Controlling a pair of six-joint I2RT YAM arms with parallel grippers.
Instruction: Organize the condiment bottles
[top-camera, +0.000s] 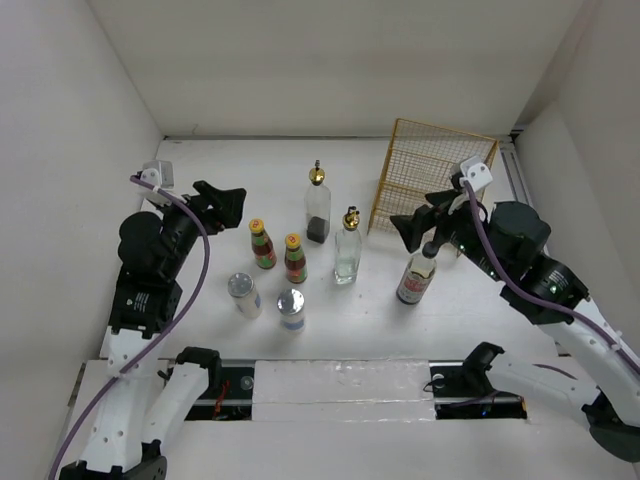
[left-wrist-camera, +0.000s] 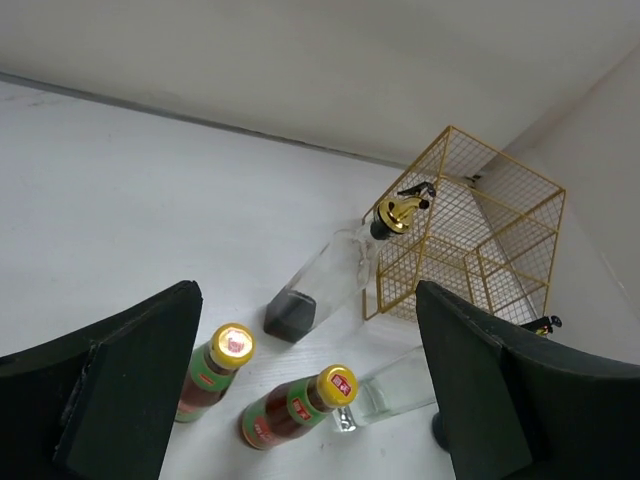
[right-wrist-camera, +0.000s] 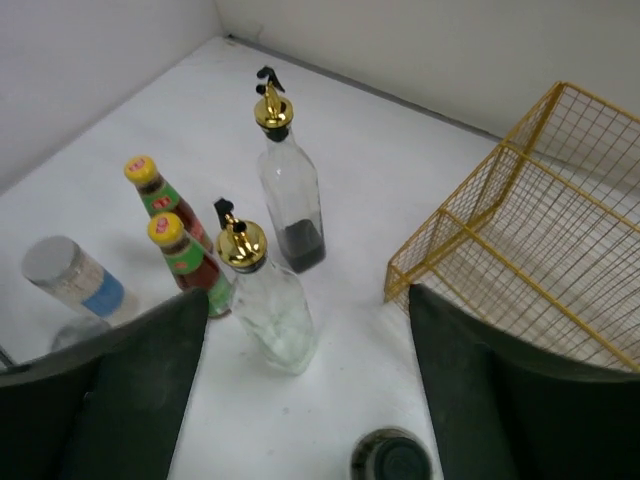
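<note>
The black-capped bottle (top-camera: 417, 276) stands upright toward the right edge of the worktop (top-camera: 360, 325), its long axis vertical. Its cap lies almost directly under the right pincer (top-camera: 416, 228), which is released and grasps nothing. This arm is clearly the nearer one. The left pincer (top-camera: 222, 205) is also released and empty, hovering by the left edge, beside the two red-sauce bottles (top-camera: 264, 245). I judge the next move needs mainly a sideways move to the left, toward the gold-spouted glass bottles.
</note>
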